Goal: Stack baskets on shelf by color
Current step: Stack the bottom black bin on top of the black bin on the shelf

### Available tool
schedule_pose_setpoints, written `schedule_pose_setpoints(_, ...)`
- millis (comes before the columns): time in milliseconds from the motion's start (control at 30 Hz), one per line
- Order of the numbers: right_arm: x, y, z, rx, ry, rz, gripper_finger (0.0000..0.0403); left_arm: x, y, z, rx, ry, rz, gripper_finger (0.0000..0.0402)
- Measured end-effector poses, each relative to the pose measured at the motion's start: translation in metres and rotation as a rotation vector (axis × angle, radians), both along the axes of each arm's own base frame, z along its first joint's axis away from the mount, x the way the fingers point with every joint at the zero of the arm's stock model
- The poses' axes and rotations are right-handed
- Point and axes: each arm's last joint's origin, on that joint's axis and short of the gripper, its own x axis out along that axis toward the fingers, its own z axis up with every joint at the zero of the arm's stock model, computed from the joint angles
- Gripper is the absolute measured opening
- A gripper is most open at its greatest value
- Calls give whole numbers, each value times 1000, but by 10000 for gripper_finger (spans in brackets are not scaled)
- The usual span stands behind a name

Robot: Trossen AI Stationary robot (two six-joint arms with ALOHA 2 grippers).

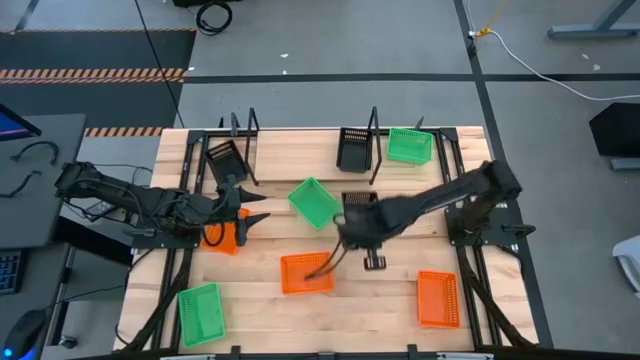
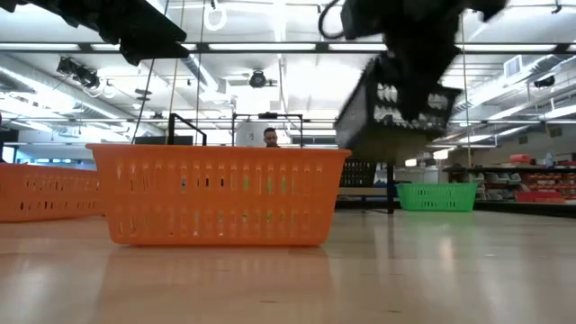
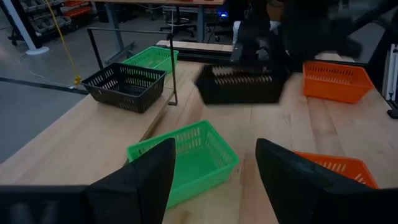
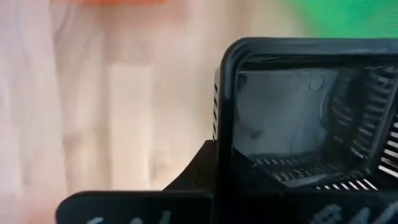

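My right gripper (image 1: 352,222) is shut on a black basket (image 1: 358,200) over the table's middle. The basket is in the air in the low view (image 2: 396,108) and in the left wrist view (image 3: 242,84). My left gripper (image 1: 258,215) is open and empty over an orange basket (image 1: 218,236) at the left. Its fingers (image 3: 152,180) point at a green basket (image 3: 186,155) lying askew at the table's middle. On the shelf (image 1: 375,135) at the far side sit a black basket (image 1: 353,148) and a green one (image 1: 408,145). Another black basket (image 1: 225,158) sits at the far left. My right gripper holds the black basket by one wall at its rim (image 4: 224,124). One finger (image 4: 196,171) shows outside that wall; the other is inside the basket. The basket is lifted clear of the table and hangs tilted (image 2: 396,108).
An orange basket (image 1: 305,272) stands near the table's middle, large in the low view (image 2: 216,193). Another orange one (image 1: 437,298) is at the near right and a green one (image 1: 200,312) at the near left. The shelf's thin black uprights (image 1: 245,140) stand along the far side.
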Motion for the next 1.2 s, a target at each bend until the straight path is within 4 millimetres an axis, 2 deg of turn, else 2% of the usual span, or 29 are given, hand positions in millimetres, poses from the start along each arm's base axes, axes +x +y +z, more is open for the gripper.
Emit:
schedule_pose_setpoints(133, -7, -31, 27, -66, -111, -58, 4, 0, 0, 0, 0, -1, 0, 231)
schedule_pose_setpoints(300, 0, -73, 42, -112, -240, -67, 4, 0, 0, 0, 0, -1, 0, 231)
schedule_pose_setpoints(467, 14, -113, 37, -164, -308, -44, 4, 0, 0, 0, 5, 0, -2, 231)
schedule_pose_setpoints(700, 14, -170, 14, -219, -199, -174, 3, 0, 0, 0, 9, 5, -2, 231)
schedule_pose_setpoints(900, 12, -193, 6, -232, -173, -220, 3, 0, 0, -1, 11, 14, -2, 231)
schedule_pose_setpoints(1200, 7, -205, 6, -204, -166, -252, 5, -1, 0, -1, 12, 17, -2, 231)
